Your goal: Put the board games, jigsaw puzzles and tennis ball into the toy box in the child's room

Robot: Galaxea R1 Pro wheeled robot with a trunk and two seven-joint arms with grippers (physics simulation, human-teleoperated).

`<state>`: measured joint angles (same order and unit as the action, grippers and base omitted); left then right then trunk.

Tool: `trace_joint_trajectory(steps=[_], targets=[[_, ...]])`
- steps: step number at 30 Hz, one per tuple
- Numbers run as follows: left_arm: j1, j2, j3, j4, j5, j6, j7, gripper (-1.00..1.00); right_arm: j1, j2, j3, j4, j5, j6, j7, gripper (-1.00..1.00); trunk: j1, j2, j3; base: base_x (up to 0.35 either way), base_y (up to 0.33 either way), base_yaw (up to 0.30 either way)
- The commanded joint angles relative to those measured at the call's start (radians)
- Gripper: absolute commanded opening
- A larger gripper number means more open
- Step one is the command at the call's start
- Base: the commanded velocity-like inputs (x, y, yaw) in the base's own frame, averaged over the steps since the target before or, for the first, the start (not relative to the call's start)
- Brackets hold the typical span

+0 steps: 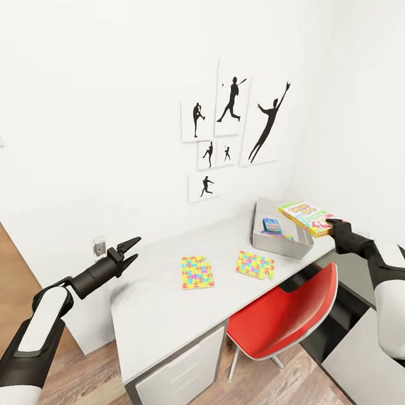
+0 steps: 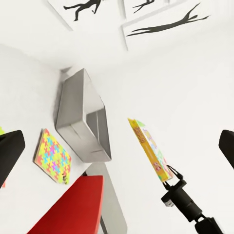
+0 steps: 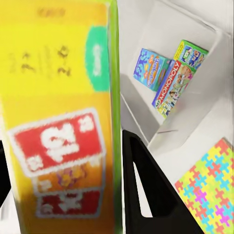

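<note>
Head view: the right gripper (image 1: 330, 222) is clamped on one end of a flat yellow-green printed board-game box (image 1: 305, 217), holding it in the air above the 3 o'clock end of the shallow light-grey open toy box (image 1: 282, 245). The right wrist view confirms the hold, with a dark finger (image 3: 146, 185) pressed against the box's green edge and the box face (image 3: 58, 117) close before the lens.

Contents of the bin: a small blue game box (image 3: 152, 68) and a green-edged game box (image 3: 183, 78) lie inside it, touching one another.

On the long light-grey desk top (image 1: 156, 306), two thin square jigsaw puzzles of pink, yellow, green and blue pieces lie flat. One (image 1: 197, 272) sits at about 9 o'clock from the bin; the other (image 1: 254, 265) is just beside the bin's near wall. A red chair (image 1: 286, 315) stands tucked at the desk edge below them. No tennis ball could be made out.

The left gripper (image 1: 131, 249) hangs with its fingers spread and nothing between them, at the 9 o'clock end of the desk.

Assessment: the step in hand appears to be depositing the third board game. The next move calls for carrying the box fully over the bin's opening, lowering it clear of the flared rim, and releasing. The puzzles are not yet stowed.
</note>
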<state>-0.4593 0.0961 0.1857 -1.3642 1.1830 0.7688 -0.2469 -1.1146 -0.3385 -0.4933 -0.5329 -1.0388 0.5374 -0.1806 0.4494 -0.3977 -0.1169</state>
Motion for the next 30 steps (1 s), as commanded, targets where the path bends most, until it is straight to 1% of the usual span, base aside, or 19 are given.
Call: trace_joint_trajectory(steps=[1, 7, 11, 17, 30], targets=[[-0.001, 0.0, 0.002, 0.0, 0.0, 0.006, -0.002, 1.0, -0.001, 0.001, -0.005, 0.0, -0.015, 0.002, -0.013, -1.0, 0.001, -0.002, -0.002, 0.0, 0.004, 0.0], [-0.001, 0.0, 0.001, -0.002, -0.001, 0.006, 0.0, 1.0, 0.002, 0.008, -0.007, 0.006, -0.019, 0.001, -0.015, -1.0, 0.001, -0.002, -0.002, 0.016, 0.002, 0.0], [-0.001, 0.0, 0.001, -0.002, -0.002, 0.006, -0.001, 1.0, 0.004, 0.01, -0.008, 0.007, -0.02, 0.003, -0.014, -1.0, 0.001, -0.002, -0.002, 0.128, 0.001, 0.0], [0.0, 0.0, 0.001, -0.002, -0.005, 0.006, -0.001, 1.0, 0.006, 0.012, -0.008, 0.006, -0.021, 0.004, -0.012, -1.0, 0.001, -0.002, -0.002, 0.251, 0.0, 0.0], [0.0, -0.001, 0.001, -0.002, -0.011, 0.006, 0.001, 1.0, 0.007, 0.01, -0.011, 0.007, -0.022, 0.0, -0.013, -1.0, 0.001, -0.002, -0.002, 0.302, 0.0, 0.0]])
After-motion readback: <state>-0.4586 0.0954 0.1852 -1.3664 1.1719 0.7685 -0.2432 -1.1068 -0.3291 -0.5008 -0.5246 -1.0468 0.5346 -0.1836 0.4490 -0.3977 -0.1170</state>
